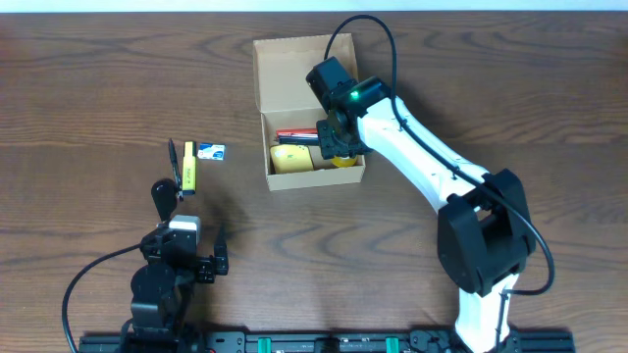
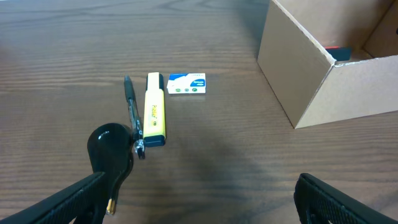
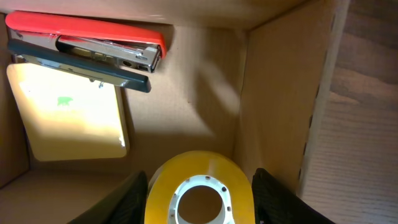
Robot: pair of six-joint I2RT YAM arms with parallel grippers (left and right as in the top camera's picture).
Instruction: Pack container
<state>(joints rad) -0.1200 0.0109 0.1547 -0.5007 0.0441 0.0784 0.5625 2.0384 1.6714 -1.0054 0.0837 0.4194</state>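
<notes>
Container (image 1: 290, 76), light thin cardboard likely best gripped by a side wall, is pictured lid-open at the far middle of the table (image 1: 98, 98), with the right gripper (image 1: 341, 145) releasing a yellow tape roll (image 3: 200, 171) inside and the jaws of the left gripper (image 2: 199, 202) spread empty.

Dark wooden table (image 1: 78, 98); cardboard box (image 1: 289, 74) far centre; left of it, eraser (image 1: 211, 151), yellow highlighter (image 1: 188, 167) and black pen (image 1: 174, 162) close together.
</notes>
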